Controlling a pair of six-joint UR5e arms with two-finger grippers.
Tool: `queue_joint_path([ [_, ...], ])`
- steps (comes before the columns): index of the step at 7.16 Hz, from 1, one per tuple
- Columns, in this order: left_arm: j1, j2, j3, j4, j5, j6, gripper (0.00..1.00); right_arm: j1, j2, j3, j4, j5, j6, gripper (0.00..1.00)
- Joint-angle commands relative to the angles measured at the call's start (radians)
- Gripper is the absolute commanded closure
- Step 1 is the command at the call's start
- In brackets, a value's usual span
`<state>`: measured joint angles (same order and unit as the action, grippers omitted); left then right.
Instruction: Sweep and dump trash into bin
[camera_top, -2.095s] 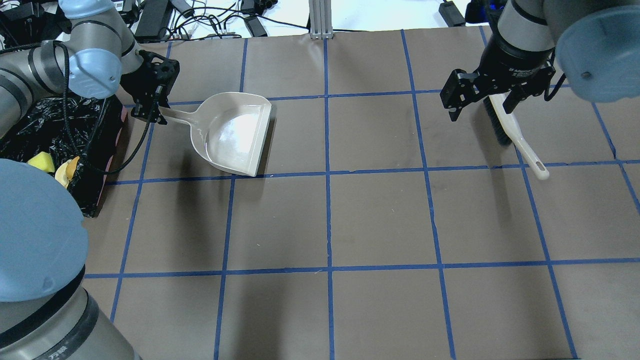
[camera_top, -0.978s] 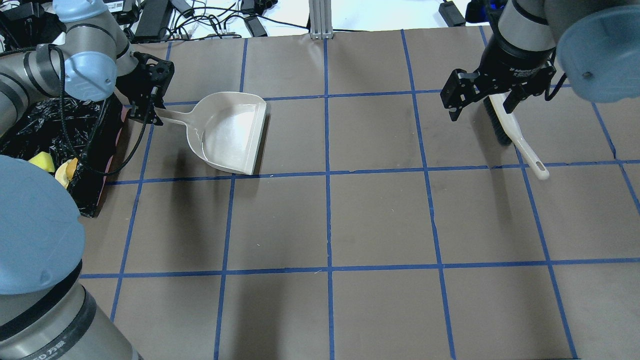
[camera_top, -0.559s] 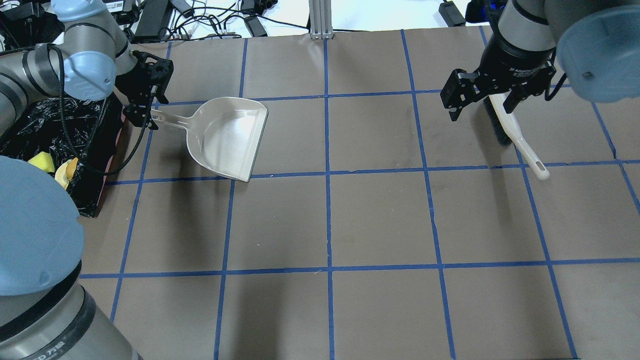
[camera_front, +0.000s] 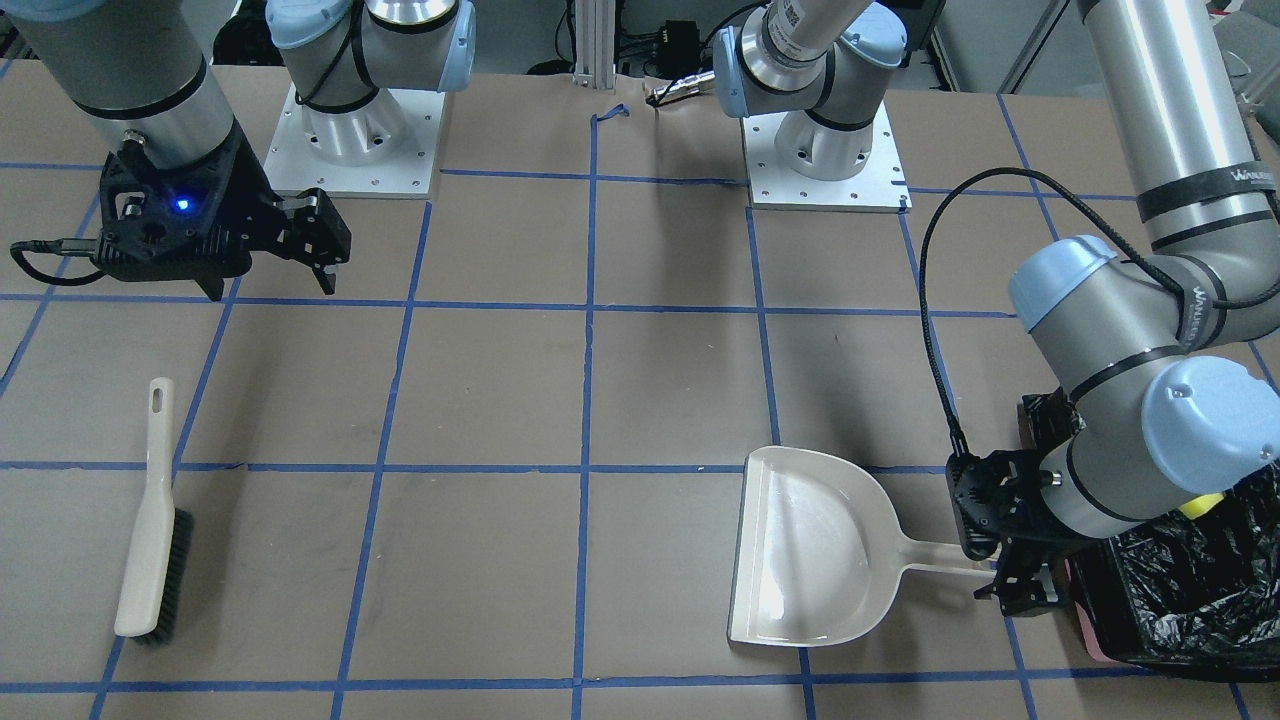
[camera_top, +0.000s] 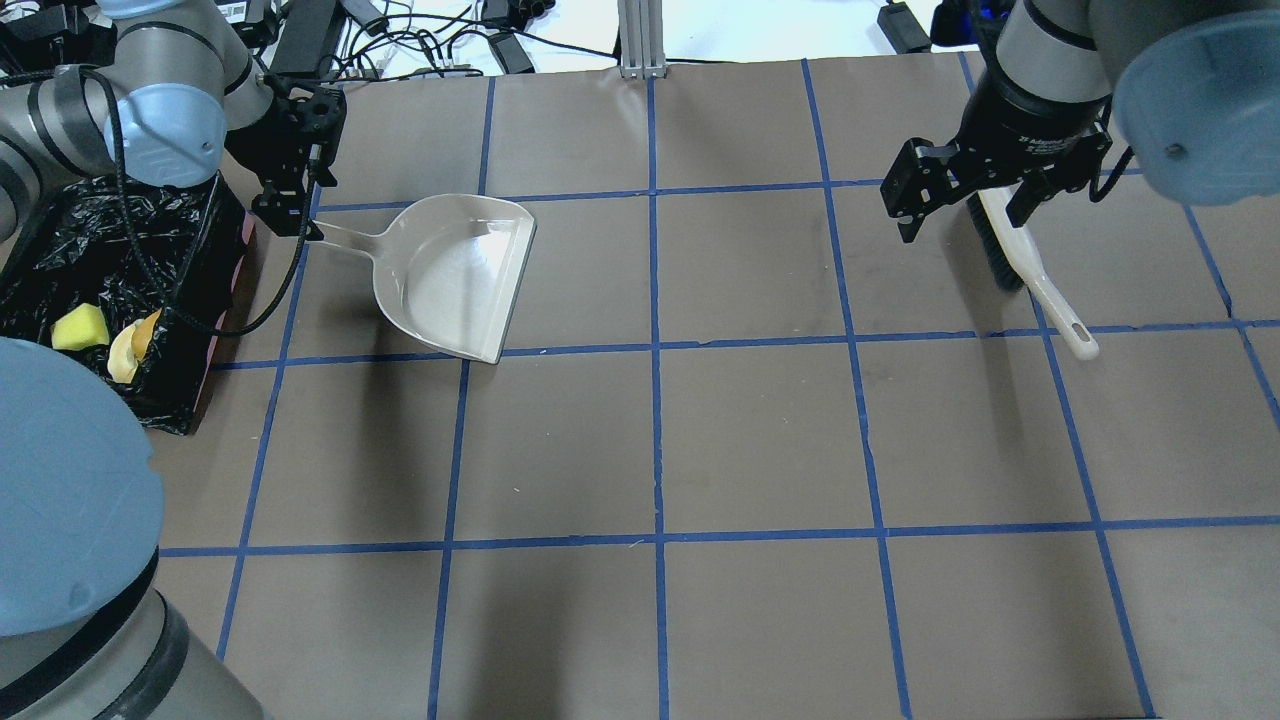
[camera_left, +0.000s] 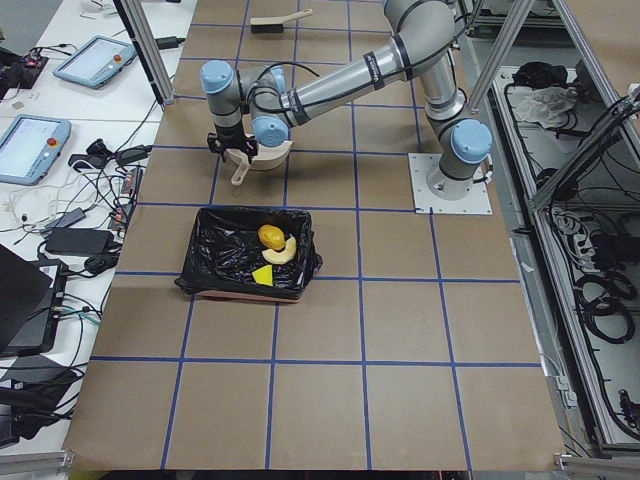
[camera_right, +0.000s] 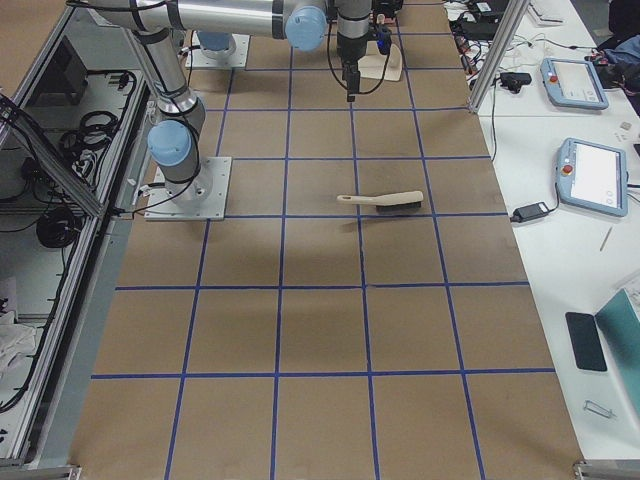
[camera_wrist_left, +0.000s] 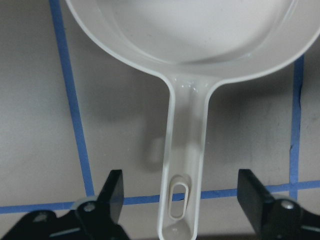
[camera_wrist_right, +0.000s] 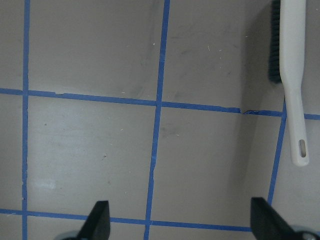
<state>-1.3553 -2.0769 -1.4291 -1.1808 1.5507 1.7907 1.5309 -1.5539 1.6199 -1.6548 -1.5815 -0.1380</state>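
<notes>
The trash lies in the bin (camera_left: 215, 250), a tray lined with black plastic (camera_top: 100, 220) with a pink rim (camera_top: 246, 240). The exterior left view shows the potato (camera_left: 270, 236), the croissant piece (camera_left: 288, 251) and the yellow sponge (camera_left: 262, 274). The sponge (camera_top: 80, 325) and croissant (camera_top: 125, 350) also show overhead. My left gripper (camera_top: 290, 222) (camera_wrist_left: 181, 192) is open, its fingers (camera_wrist_left: 112, 190) wide on either side of the handle of the beige dustpan (camera_top: 450, 275), which lies flat and empty. My right gripper (camera_top: 962, 225) (camera_wrist_right: 181, 215) is open and empty above the table.
A white hand brush (camera_top: 1040, 285) (camera_front: 150, 520) lies on the table beside the right gripper. The dustpan (camera_front: 810, 550) sits just right of the bin (camera_front: 1180, 600) in the overhead view. Cables and power bricks (camera_top: 400, 40) lie beyond the table's far edge.
The left gripper carried the dustpan slightly left and set it flat on the table; its fingers now stand apart from the handle. The right arm and brush have not moved.
</notes>
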Motion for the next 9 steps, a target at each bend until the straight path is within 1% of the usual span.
queue_joint_path([
  [1,-0.055,0.056,0.001,-0.029,-0.009,-0.143,0.17,0.000,0.000,0.000,0.000,-0.002,0.000,0.00],
  [2,-0.094,0.099,0.001,-0.060,0.002,-0.300,0.16,0.000,0.000,0.003,0.000,0.000,0.000,0.00],
  [3,-0.106,0.141,0.001,-0.077,0.000,-0.479,0.16,0.000,0.000,0.003,0.000,0.000,0.000,0.00],
  [4,-0.107,0.193,-0.001,-0.133,-0.003,-0.669,0.14,0.000,0.000,0.002,0.000,0.000,0.000,0.00],
  [5,-0.110,0.239,-0.013,-0.154,-0.001,-0.843,0.11,0.000,0.000,0.003,0.000,-0.002,0.000,0.00],
  [6,-0.111,0.282,-0.014,-0.224,-0.003,-0.958,0.11,0.000,0.000,0.002,0.000,0.000,0.000,0.00],
  [7,-0.111,0.316,-0.014,-0.276,-0.012,-1.186,0.07,0.000,0.000,0.003,0.000,-0.002,0.000,0.00],
  [8,-0.110,0.351,-0.016,-0.283,-0.008,-1.396,0.00,0.000,0.002,0.003,0.000,-0.002,0.000,0.00],
  [9,-0.111,0.382,-0.019,-0.345,0.002,-1.524,0.00,0.000,0.000,0.003,0.000,-0.002,0.000,0.00],
])
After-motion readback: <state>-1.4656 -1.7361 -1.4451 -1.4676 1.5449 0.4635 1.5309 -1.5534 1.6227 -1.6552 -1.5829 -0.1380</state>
